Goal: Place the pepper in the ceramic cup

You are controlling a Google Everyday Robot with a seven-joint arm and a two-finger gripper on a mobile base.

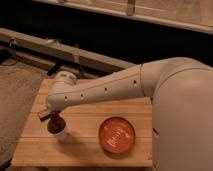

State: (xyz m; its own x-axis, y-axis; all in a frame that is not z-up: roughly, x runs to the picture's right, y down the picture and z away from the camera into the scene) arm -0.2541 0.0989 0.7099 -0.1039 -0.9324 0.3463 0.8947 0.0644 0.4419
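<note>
Low at the frame's left, the gripper [54, 121] hangs right over the ceramic cup [61, 133] on the wooden table [85, 150]. Any pepper is hidden there; I cannot tell. Apparently the placing step: next, release and lift clear of the orange dish [117, 135].

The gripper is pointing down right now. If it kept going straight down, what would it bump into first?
Most likely the ceramic cup. The gripper hangs right over the cup's mouth on the wooden table, so the cup seems first in line, though depth is hard to judge.
</note>
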